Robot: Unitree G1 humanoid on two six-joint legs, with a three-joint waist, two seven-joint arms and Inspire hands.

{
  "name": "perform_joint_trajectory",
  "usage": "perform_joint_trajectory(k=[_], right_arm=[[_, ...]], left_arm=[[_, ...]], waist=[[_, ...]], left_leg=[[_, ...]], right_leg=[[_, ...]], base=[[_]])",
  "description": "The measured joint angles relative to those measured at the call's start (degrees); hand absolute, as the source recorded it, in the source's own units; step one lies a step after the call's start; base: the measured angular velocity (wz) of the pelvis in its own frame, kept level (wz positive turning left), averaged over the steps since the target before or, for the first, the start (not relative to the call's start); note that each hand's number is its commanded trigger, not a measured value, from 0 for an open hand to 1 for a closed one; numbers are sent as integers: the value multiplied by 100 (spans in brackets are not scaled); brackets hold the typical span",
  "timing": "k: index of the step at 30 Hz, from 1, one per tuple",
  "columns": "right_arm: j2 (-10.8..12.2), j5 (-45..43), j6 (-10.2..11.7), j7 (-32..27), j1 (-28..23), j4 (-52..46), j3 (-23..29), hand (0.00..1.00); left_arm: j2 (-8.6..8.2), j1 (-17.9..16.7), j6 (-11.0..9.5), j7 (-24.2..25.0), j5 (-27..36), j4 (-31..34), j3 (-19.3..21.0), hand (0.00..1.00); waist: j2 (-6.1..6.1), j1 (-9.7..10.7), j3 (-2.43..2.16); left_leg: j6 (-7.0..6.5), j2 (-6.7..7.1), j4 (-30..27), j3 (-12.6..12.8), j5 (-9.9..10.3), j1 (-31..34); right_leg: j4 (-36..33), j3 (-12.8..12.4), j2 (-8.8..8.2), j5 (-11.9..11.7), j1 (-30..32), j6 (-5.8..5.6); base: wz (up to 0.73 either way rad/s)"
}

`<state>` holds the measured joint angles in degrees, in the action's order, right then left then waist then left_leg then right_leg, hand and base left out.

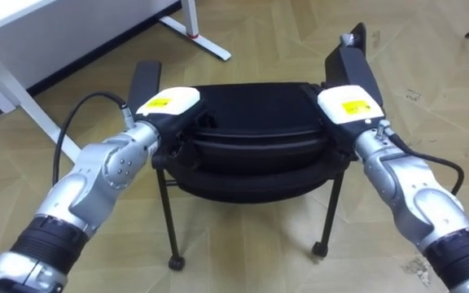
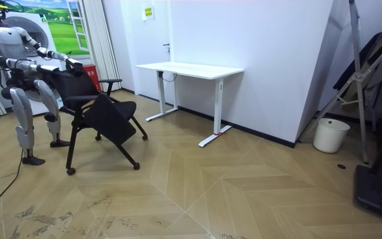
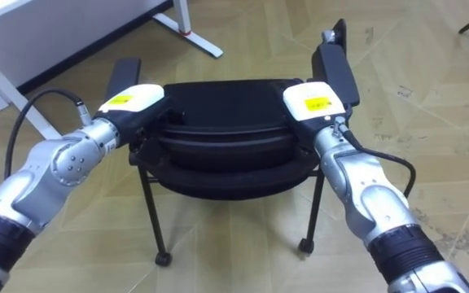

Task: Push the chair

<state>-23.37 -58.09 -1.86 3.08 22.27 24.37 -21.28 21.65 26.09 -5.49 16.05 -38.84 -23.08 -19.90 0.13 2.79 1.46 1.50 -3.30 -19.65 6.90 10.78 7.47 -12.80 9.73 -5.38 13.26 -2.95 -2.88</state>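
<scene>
- The chair [image 1: 251, 122] stands directly in front of the robot on the wooden floor [image 1: 243, 268]. Its backrest is met by the left hand [image 1: 168, 102] at one top corner and by the right hand [image 1: 347, 101] at the other.
- Only the backs of both hands can be seen. The fingers are hidden over the backrest's edge, so it cannot be told whether the top is gripped or merely pressed.
- If the top is not held firmly, the chair could be lost on its wheels [image 1: 176, 263] once force is applied, and it would roll out of reach.
- The contact is made high on the chair. A tip forward is judged possible if a wheel is caught on a floor seam while the top is driven on.
- If one arm is pressed harder than the other, the chair would probably be swung off line.
- The white desk [image 2: 190, 68] lies ahead in the room view, and its foot [image 1: 195, 34] sits near the left armrest [image 1: 145, 81]. That armrest or a front leg could be knocked against it if the path is not corrected.
- The rear legs stand close to the robot, so they could be struck by its feet if steps are taken faster than the chair rolls.
</scene>
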Motion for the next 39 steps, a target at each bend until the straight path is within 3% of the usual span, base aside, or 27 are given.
perform_joint_trajectory(k=[6,17,39], right_arm=[[-12,30,41,1,12,79,0,100],[-136,-10,481,-492,19,417,-64,100],[-139,7,522,-667,17,468,-121,100]], left_arm=[[-31,72,30,13,-3,-73,-61,100],[-36,120,45,41,12,-155,-70,100],[-39,133,116,36,47,-172,-84,100]], waist=[[1,3,0],[29,3,10],[25,20,12]], left_leg=[[10,-7,-28,-69,6,-4],[15,-23,-104,-107,10,15],[15,-22,-101,-121,9,12]], right_leg=[[9,34,19,-8,-3,2],[8,37,38,-14,-29,11],[2,61,41,-15,-40,12]], base=[[2],[0],[0]])
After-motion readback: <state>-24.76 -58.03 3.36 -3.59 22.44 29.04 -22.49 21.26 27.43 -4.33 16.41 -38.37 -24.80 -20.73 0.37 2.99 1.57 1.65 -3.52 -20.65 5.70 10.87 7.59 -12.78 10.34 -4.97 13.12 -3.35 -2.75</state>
